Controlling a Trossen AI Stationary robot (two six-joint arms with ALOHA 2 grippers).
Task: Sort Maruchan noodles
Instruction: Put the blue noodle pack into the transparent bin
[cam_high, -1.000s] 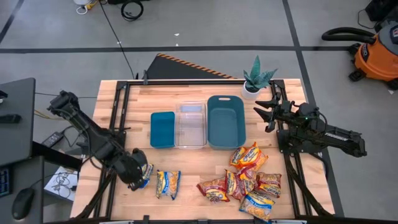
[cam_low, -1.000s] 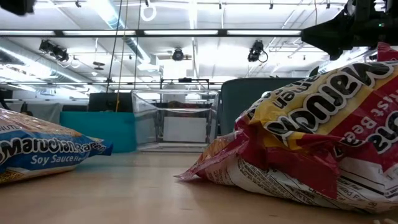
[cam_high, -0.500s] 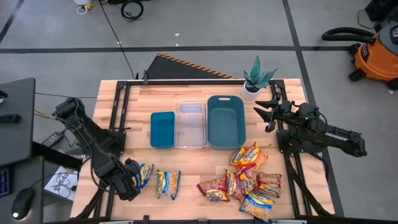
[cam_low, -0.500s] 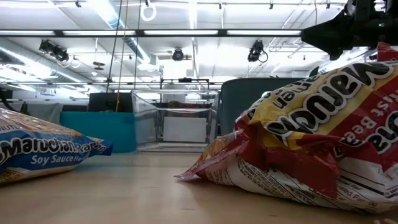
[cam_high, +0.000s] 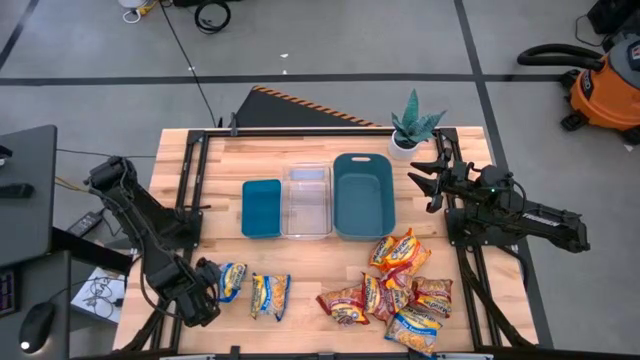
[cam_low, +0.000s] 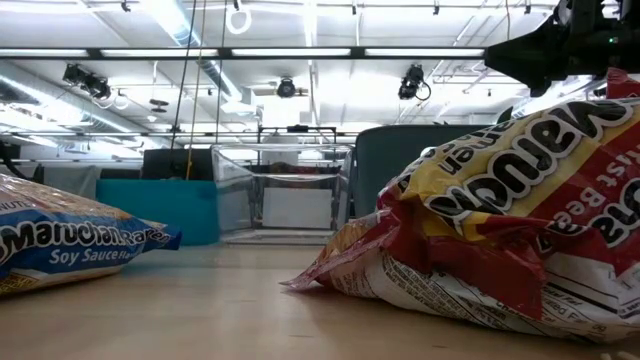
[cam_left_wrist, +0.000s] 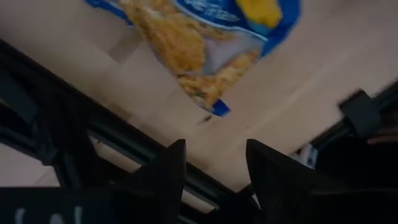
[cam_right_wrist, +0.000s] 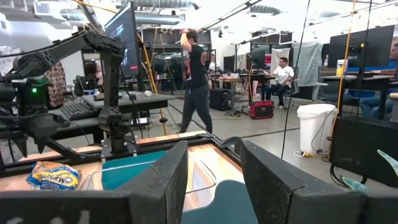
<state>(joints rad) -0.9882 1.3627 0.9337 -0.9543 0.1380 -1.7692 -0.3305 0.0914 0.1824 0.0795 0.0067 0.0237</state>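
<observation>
Two blue-printed Maruchan packets lie flat near the table's near-left corner, one (cam_high: 231, 280) just beside my left gripper (cam_high: 207, 291), the other (cam_high: 270, 295) to its right. In the left wrist view the first blue packet (cam_left_wrist: 205, 43) lies ahead of my open left gripper (cam_left_wrist: 214, 152), untouched. Several red and orange packets (cam_high: 400, 290) lie heaped near the near-right edge. The low view shows a blue packet (cam_low: 70, 245) and a red one (cam_low: 500, 230) close up. My right gripper (cam_high: 418, 180) hovers open at the table's right side, beside the bins.
Three bins sit mid-table: a small teal one (cam_high: 261, 208), a clear one (cam_high: 306, 200) and a large teal one (cam_high: 363, 193). A potted plant (cam_high: 412, 125) stands at the far right. Black frame rails (cam_high: 190, 190) run along the table's sides. People move in the room beyond.
My left gripper has drawn back toward the table's near-left corner, off the blue packet that it stood over a second ago. That packet lies about where it was. The right arm has kept still.
</observation>
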